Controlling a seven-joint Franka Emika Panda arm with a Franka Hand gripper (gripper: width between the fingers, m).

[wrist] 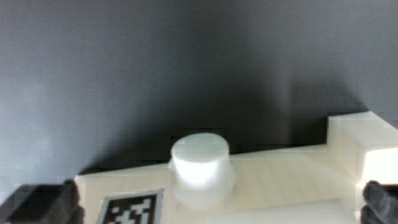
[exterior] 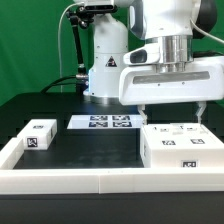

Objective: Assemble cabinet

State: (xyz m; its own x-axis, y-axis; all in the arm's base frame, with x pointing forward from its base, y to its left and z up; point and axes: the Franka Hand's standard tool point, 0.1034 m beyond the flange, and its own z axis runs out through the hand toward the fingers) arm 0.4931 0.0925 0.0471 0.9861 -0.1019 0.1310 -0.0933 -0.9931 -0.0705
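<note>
Black table (exterior: 70,150) fills the scene, and on the exterior view's right the white arm (exterior: 170,30) hangs its gripper (exterior: 174,112) just above the cabinet (exterior: 180,148), the 2 fingers spread wide, one near the left end of the box and one over its top, gripping nothing. In the wrist view part of the cabinet (wrist: 285,170) sits between the dark fingertips (wrist: 39,205) (whether they touch it I cannot tell), with a rounded white peg (wrist: 201,160) standing on it beside 1 tag (wrist: 125,210). Smaller now: the marker board (exterior: 108,122) lies behind, and a small white tagged cube (exterior: 40,135) sits well apart at the exterior view's left.
</note>
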